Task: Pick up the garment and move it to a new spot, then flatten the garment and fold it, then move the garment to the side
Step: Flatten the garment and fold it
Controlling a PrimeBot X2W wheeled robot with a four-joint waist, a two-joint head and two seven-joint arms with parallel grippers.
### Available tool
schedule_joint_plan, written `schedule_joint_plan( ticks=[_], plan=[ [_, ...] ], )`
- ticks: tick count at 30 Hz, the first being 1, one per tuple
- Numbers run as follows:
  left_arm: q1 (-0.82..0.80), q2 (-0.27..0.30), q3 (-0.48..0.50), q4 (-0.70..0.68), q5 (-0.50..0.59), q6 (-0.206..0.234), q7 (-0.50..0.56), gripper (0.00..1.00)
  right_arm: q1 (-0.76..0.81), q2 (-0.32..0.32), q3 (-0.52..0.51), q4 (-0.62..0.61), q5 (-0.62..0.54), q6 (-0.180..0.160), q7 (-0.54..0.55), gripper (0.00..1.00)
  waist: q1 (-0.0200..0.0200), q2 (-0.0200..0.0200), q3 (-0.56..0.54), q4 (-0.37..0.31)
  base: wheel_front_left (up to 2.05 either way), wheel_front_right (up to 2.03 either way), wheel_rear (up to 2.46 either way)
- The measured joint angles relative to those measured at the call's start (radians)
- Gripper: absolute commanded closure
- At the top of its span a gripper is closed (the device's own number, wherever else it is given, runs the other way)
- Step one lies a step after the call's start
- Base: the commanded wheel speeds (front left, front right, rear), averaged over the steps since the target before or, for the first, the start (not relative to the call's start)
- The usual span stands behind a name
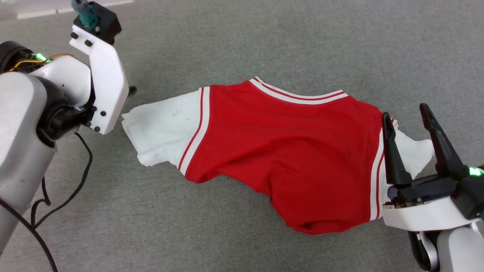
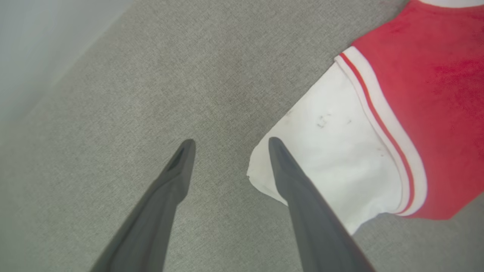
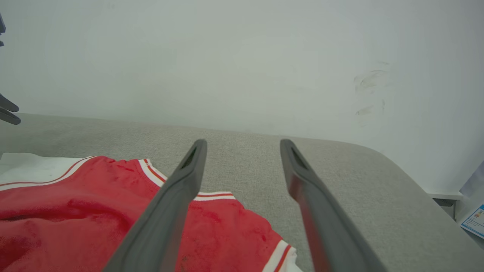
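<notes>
On the grey surface [image 1: 227, 45], the garment [image 1: 280, 151] lies spread but rumpled, plain red face up, with the left gripper [image 2: 228, 145] and right gripper [image 1: 404, 113] each gaping wide and empty by 1 white sleeve, likely poised to pull it flat.

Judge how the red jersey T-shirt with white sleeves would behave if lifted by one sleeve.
Probably floppy: the red jersey T-shirt lies rumpled, with folds across it. Lifted by one white sleeve, the rest would likely sag and trail. A push would likely bunch it on the grey textured surface rather than slide it.
</notes>
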Motion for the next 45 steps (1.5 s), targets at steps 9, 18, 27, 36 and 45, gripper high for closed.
schedule_joint_plan(
  ticks=[9, 18, 27, 36, 45],
  plan=[
    [-0.039, 0.059, -0.184, 0.009, -0.107, 0.000, 0.162, 0.00, -0.051, -0.005, 0.021, 0.007, -0.007, 0.000, 0.000, 0.00, 0.0000, 0.0000, 0.060, -0.040, 0.00, 0.00, 0.00],
    [-0.059, 0.097, -0.290, 0.015, -0.139, 0.000, 0.118, 1.00, -0.067, -0.002, 0.018, 0.020, -0.014, 0.000, 0.000, 0.00, 0.0000, 0.0000, 0.061, -0.042, 0.00, 0.00, 0.00],
    [-0.052, 0.221, -0.271, 0.085, -0.158, 0.004, 0.059, 1.00, -0.051, 0.000, 0.014, 0.033, -0.014, 0.000, 0.000, 0.00, -0.0001, 0.0000, 0.012, -0.005, 0.00, 0.00, 0.00],
    [0.059, 0.257, -0.225, 0.150, -0.208, 0.072, -0.075, 0.00, -0.045, 0.000, 0.014, 0.045, -0.011, 0.000, 0.000, 0.00, 0.0000, 0.0000, 0.010, -0.002, 0.00, 0.00, 0.00],
    [0.013, 0.256, -0.174, 0.156, -0.258, 0.062, -0.084, 0.00, -0.035, -0.007, 0.016, 0.057, -0.010, 0.000, 0.000, 0.00, -0.0001, 0.0000, -0.020, 0.010, 0.00, 0.00, 0.00]
  ],
)
